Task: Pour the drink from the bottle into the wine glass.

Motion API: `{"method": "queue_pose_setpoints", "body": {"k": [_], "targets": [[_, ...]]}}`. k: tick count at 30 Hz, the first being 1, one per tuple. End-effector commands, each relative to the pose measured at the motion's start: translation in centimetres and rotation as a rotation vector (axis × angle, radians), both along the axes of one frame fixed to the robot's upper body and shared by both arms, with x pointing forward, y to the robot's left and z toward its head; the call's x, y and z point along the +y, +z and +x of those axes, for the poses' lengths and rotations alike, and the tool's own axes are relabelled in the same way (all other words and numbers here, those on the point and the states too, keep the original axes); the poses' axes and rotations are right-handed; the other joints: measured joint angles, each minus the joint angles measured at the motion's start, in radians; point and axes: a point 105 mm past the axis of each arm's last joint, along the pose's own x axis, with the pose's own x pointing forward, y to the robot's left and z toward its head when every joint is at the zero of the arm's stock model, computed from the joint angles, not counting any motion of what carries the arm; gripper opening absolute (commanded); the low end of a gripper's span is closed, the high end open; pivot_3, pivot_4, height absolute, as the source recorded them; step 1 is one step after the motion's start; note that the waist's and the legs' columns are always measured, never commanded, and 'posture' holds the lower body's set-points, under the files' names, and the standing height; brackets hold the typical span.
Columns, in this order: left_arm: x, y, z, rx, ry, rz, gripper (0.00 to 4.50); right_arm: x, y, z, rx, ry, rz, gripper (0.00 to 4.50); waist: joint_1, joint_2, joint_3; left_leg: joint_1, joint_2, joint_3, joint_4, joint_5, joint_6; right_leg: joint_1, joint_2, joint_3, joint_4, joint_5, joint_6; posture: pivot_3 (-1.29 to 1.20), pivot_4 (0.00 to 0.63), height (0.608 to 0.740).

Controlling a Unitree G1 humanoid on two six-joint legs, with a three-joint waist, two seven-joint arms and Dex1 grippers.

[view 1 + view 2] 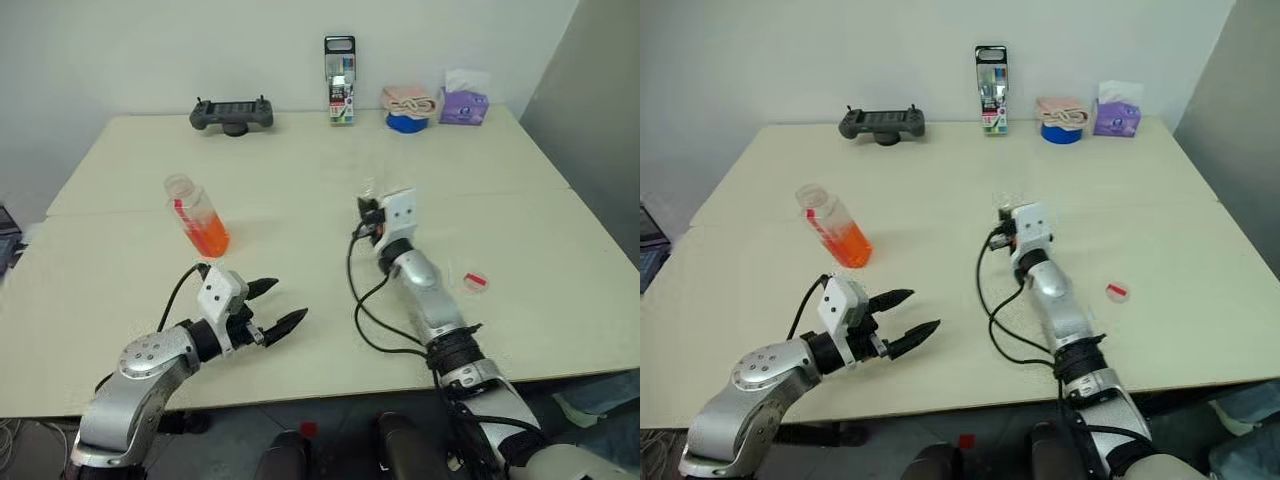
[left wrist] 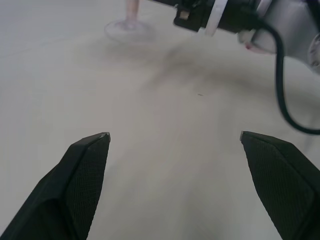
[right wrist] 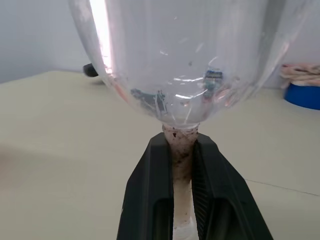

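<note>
Right gripper (image 3: 182,165) clenched on glass (image 3: 180,60) stem: thin, fragile, likely slippery. Left gripper (image 1: 275,305) spread, empty; bottle (image 1: 197,216) far-left, light, grip mid-body.

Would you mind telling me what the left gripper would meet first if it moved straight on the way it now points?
Probably the right arm. The left gripper, jaws wide open, points across bare table toward it, with the wine glass foot off to one side. Depth is unclear.

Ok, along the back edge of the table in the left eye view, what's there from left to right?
Game controller → pack of markers → blue tape roll with a pink cloth on it → purple tissue pack.
</note>
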Motion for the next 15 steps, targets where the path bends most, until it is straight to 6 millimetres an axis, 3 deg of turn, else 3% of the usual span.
{"method": "queue_pose_setpoints", "body": {"k": [1,8,15], "targets": [[1.0,1.3,-0.6,-0.021,0.039,-0.023,4.44,0.9,2.0,-0.6,-0.148,0.026,-0.033,0.19,0.002,0.000,0.000,0.000,0.000,0.000,0.000,0.000,0.000,0.000,-0.001,0.000,0.000,0.000,0.000,0.00,0.150,0.740],[1.7,2.4,-0.2,-0.067,0.089,-0.043,4.44,0.7,0.1,-2.3,-0.079,0.122,0.012,0.19,0.002,-0.001,-0.001,0.001,0.001,0.000,-0.001,0.000,0.000,0.000,0.000,0.000,0.000,0.001,-0.001,0.00,0.150,0.740],[0.8,3.4,-0.3,-0.143,0.027,-0.002,4.44,0.9,-1.1,-3.6,-0.007,0.180,0.023,0.19,-0.002,-0.001,-0.001,0.001,0.001,0.000,0.000,0.000,0.000,0.000,0.001,0.000,0.001,0.000,0.000,0.00,0.150,0.740]]}}
